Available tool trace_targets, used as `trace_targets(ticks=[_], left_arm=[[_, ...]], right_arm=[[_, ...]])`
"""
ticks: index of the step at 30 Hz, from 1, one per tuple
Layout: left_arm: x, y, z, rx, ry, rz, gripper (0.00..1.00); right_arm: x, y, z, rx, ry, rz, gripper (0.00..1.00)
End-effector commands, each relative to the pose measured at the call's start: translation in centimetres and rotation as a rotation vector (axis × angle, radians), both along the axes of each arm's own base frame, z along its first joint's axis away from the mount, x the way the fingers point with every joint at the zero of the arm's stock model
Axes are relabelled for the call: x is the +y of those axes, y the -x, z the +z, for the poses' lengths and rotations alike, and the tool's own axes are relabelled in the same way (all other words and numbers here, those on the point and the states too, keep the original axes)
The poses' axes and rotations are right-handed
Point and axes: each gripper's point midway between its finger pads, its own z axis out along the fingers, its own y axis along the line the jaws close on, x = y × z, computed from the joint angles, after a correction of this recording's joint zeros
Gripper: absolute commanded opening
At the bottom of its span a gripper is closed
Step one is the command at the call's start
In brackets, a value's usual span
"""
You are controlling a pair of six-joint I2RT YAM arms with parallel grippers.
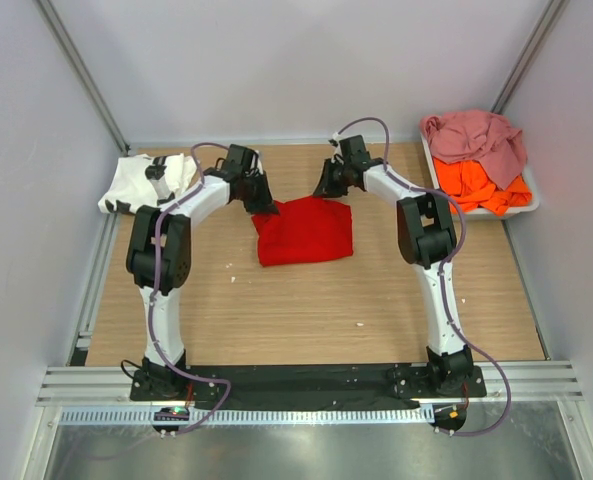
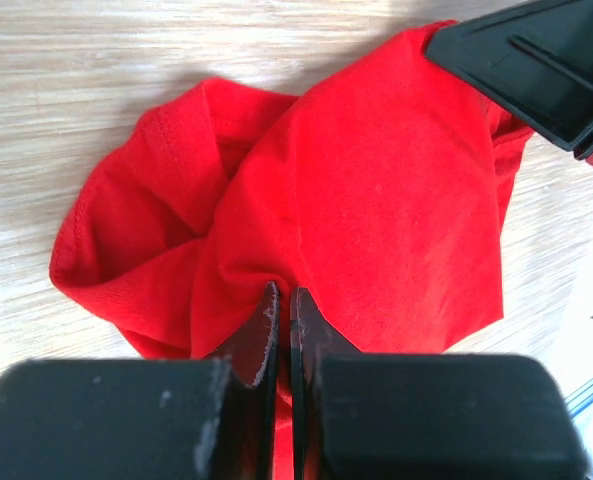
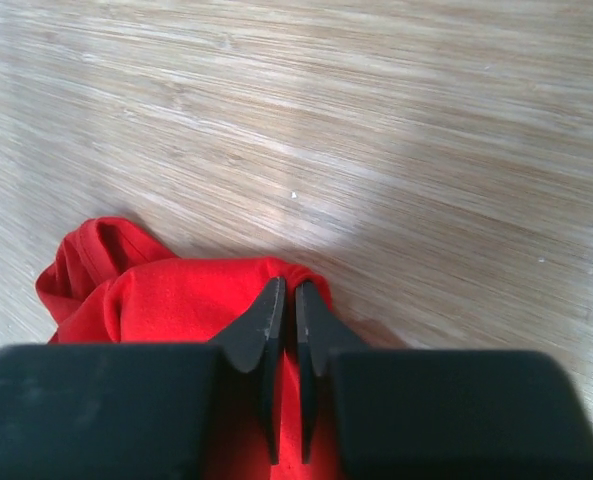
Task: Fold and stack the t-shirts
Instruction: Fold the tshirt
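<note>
The red t-shirt (image 1: 304, 230) lies folded in a rough square at the middle of the wooden table. My left gripper (image 1: 265, 203) is shut on its far left corner; red cloth (image 2: 376, 200) bunches between the jaws. My right gripper (image 1: 328, 186) is shut on its far right edge, and cloth (image 3: 176, 300) shows between its fingers. The white t-shirt with black print (image 1: 146, 182) lies crumpled at the far left. The dusty pink t-shirt (image 1: 476, 138) lies on the orange t-shirt (image 1: 486, 186) at the far right.
A pale shallow tray (image 1: 532, 203) at the far right holds the pink and orange shirts. Metal frame posts and white walls close in the table on three sides. The right gripper's finger (image 2: 536, 70) shows in the left wrist view.
</note>
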Motion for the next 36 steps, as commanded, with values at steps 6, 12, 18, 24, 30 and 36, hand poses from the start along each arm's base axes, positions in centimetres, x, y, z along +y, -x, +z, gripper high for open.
trace_targets(ticks=[6,12,18,24,30,36], left_arm=[[0.0,-0.7,4.3,-0.093,0.032,-0.011,0.00],[0.5,0.7,6.7,-0.121,0.034,-0.016,0.00],[1.0,2.8,8.7,-0.143,0.043,-0.019,0.00],[1.0,5.4,9.6,-0.152,0.052,-0.041,0.00],[1.0,8.5,10.5,-0.168,0.063,-0.067,0.00],[0.9,10.6,11.5,-0.195,0.084,-0.098,0.00]], right_arm=[[0.4,-0.1,5.0,-0.093,-0.030,0.021,0.02],[0.4,1.9,9.6,-0.150,-0.064,0.029,0.01],[0.1,5.6,11.6,-0.164,-0.079,0.041,0.02],[-0.1,10.2,13.2,-0.182,-0.076,0.049,0.01],[-0.8,15.6,13.3,-0.196,-0.069,0.031,0.01],[-3.6,19.9,14.3,-0.245,-0.055,-0.049,0.01]])
